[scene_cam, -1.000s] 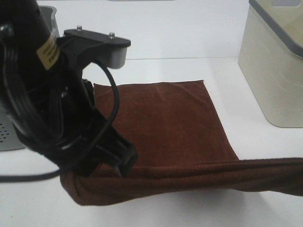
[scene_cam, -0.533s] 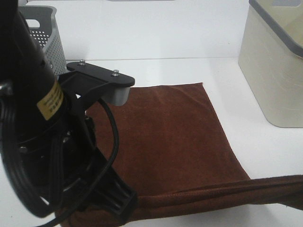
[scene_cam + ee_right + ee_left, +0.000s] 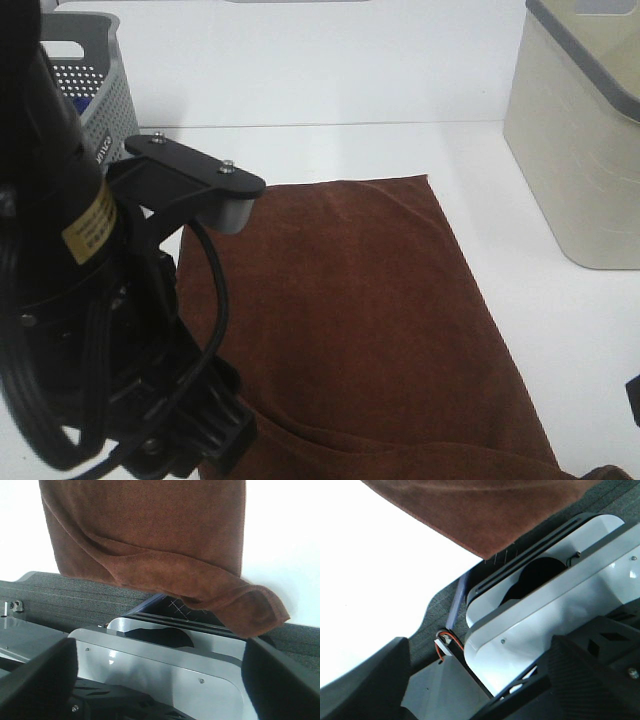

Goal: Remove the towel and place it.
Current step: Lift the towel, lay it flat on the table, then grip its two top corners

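The dark brown towel (image 3: 350,300) lies spread on the white table (image 3: 330,150), and its near edge runs over the table's front edge. The left arm fills the left of the exterior high view, with my left gripper (image 3: 215,440) low by the towel's near left part. In the left wrist view the towel (image 3: 485,510) is apart from my left gripper (image 3: 475,680), which is open and empty. In the right wrist view a folded towel corner (image 3: 250,610) hangs over the edge, and my right gripper (image 3: 160,680) is open and empty below it. Only a dark bit of the right gripper (image 3: 633,398) shows at the right edge.
A grey perforated basket (image 3: 100,90) with a blue cloth inside stands at the back left. A beige bin (image 3: 580,140) with a grey rim stands at the right. The white robot base (image 3: 165,650) sits below the table's front edge.
Both arms drew the towel's raised near edge toward the front and down out of the frame. The towel now lies flatter, and the grippers no longer hold it.
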You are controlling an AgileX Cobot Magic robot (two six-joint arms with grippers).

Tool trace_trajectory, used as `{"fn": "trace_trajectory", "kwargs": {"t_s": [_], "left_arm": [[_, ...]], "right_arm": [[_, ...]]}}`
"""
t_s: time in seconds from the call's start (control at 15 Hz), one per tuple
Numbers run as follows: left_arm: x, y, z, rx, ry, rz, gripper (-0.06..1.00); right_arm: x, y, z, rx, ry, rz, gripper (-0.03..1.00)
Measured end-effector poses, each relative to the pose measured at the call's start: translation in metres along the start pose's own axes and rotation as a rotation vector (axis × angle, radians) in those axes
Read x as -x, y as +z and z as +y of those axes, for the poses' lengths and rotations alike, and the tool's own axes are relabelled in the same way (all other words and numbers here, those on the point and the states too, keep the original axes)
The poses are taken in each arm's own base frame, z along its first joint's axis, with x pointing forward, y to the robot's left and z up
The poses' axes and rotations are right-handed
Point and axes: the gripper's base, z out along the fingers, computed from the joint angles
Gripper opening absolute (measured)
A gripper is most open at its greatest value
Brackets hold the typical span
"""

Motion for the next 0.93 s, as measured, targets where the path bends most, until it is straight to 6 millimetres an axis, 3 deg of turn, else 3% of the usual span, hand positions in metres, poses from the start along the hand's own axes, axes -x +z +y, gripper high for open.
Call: {"fn": "trace_trajectory", "kwargs": {"t_s": [0.13, 0.33, 0.4, 0.53, 0.8, 0.93], "left_arm": [[0.006, 0.000, 0.006, 0.067, 0.000, -0.069, 0.71], [0.026, -0.003, 0.029, 0.148, -0.048, -0.212, 0.67], [0.030, -0.003, 0.035, 0.146, -0.067, -0.229, 0.67], [0.045, -0.006, 0.058, 0.126, -0.142, -0.314, 0.67], [0.074, -0.020, 0.099, 0.103, -0.226, -0.479, 0.67], [0.088, -0.016, 0.113, 0.107, -0.246, -0.487, 0.67]], "right_arm": [[0.002, -0.003, 0.001, 0.000, -0.006, -0.015, 0.80], [0.027, -0.012, 0.005, -0.007, -0.026, -0.079, 0.60], [0.031, -0.012, 0.005, -0.008, -0.029, -0.075, 0.58], [0.056, -0.009, 0.005, -0.012, -0.038, -0.049, 0.51], [0.116, 0.004, 0.003, 0.000, -0.075, -0.029, 0.50], [0.147, 0.013, 0.001, 0.004, -0.098, -0.035, 0.50]]}}
